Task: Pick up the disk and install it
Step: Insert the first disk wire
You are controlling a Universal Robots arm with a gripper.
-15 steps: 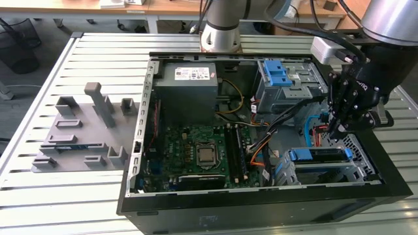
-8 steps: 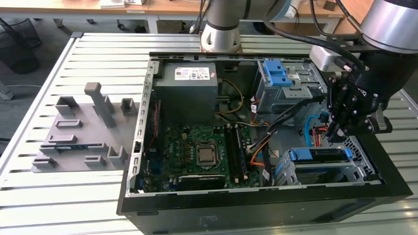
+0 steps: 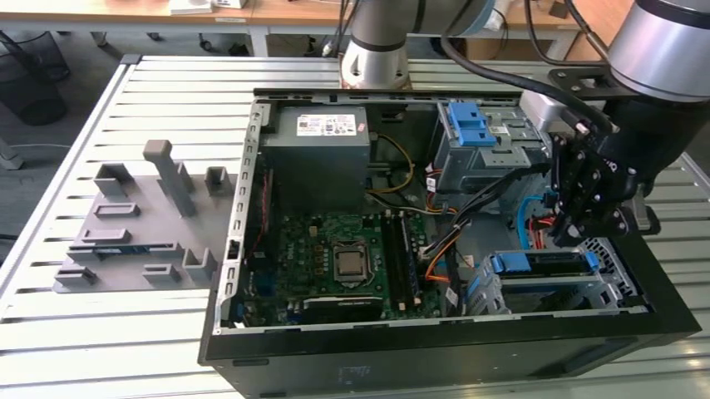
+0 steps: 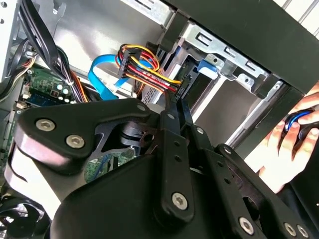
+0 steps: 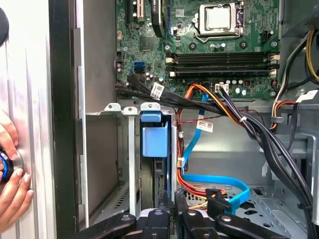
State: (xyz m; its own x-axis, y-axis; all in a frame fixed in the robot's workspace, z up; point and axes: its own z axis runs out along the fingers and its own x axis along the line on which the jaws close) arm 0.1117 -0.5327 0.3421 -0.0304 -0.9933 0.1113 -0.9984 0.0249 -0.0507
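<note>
The disk sits in its blue carrier inside the lower drive cage at the front right corner of the open computer case. In the first wrist view I see it edge-on, with the carrier's blue tab sticking out of the cage slot. A piece of the blue carrier also shows in the second wrist view. My gripper hangs just above and behind the disk, inside the case. Its black fingertips are nearly closed, most likely with something held between them. They end close to the disk's rear edge and the cable plugs.
Red, yellow and black power wires and a blue data cable lie beside the cage. The motherboard, grey power-supply box and upper cage with blue latches are nearby. A person's hand rests outside the case wall. A grey fixture lies on the table.
</note>
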